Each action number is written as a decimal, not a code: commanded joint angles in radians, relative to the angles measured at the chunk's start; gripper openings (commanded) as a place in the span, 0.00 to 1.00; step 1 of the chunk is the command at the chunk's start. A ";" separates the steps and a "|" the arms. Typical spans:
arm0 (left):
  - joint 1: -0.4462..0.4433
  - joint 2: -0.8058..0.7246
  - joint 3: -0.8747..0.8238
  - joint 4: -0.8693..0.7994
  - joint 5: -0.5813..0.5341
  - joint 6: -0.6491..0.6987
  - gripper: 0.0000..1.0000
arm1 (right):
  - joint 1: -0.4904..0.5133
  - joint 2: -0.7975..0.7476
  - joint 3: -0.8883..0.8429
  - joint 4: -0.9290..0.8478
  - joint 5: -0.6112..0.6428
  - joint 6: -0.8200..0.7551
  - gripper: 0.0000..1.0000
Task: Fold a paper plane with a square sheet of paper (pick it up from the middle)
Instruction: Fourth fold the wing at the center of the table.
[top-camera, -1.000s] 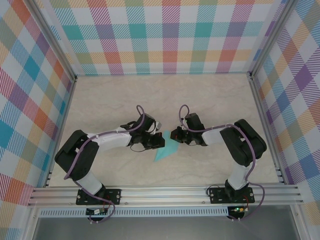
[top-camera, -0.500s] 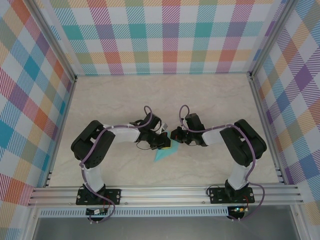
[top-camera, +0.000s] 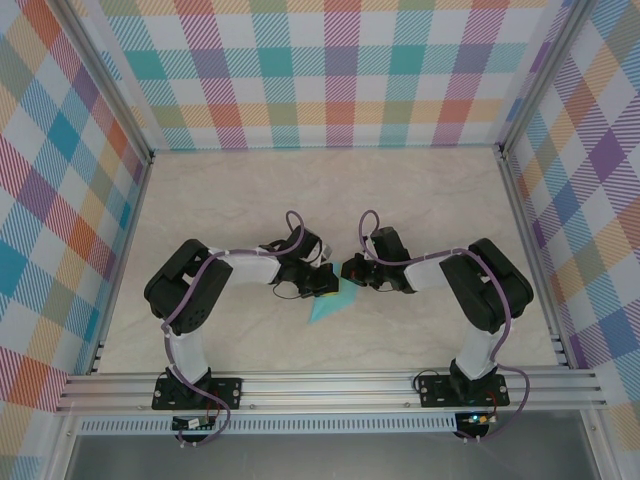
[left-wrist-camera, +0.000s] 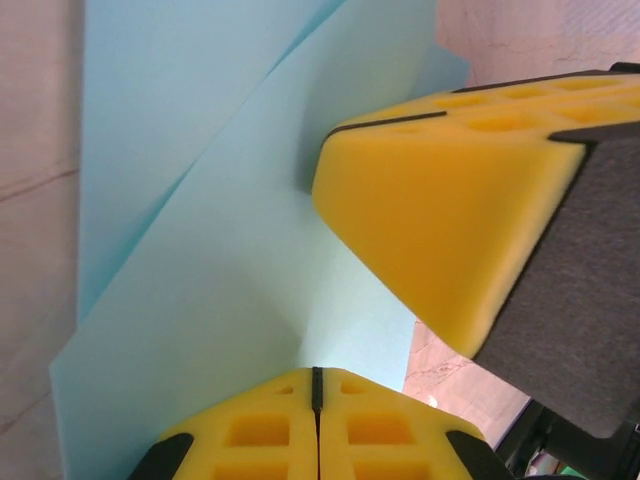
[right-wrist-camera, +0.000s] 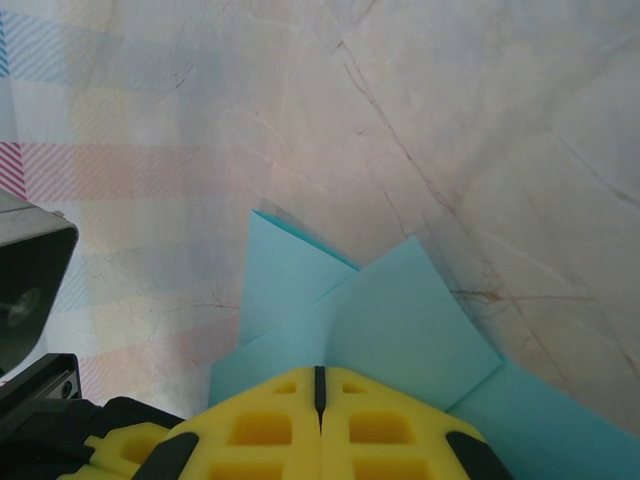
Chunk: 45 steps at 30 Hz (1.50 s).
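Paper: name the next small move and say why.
Likely slide the shut left hand along the top flap to flatten it while the shut right hand pins the paper: its layers look only loosely creased, and both hands meet over it.

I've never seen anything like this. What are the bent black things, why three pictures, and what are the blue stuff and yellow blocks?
The bent things are two robot arms bolted to the near edge of a table. The wide picture looks down from above; there the left gripper and right gripper meet in the middle. The other two pictures come from a camera on each wrist, so the yellow blocks at the bottom are that arm's own fingers. The blue stuff is turquoise paper, folded into layered flaps, lying on the table. Both grippers are shut with their tips at the paper; whether they pinch it or only press on it I cannot tell. The big yellow block in the left wrist picture is the other arm's finger.
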 joint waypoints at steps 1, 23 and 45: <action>0.014 0.027 -0.026 -0.026 -0.013 0.019 0.06 | 0.002 0.065 -0.044 -0.087 0.050 -0.003 0.00; 0.013 -0.094 -0.173 -0.219 0.013 0.163 0.09 | 0.002 0.061 -0.032 -0.128 0.071 0.001 0.00; 0.012 -0.205 -0.231 -0.302 -0.021 0.193 0.11 | 0.002 0.043 -0.020 -0.160 0.071 -0.004 0.00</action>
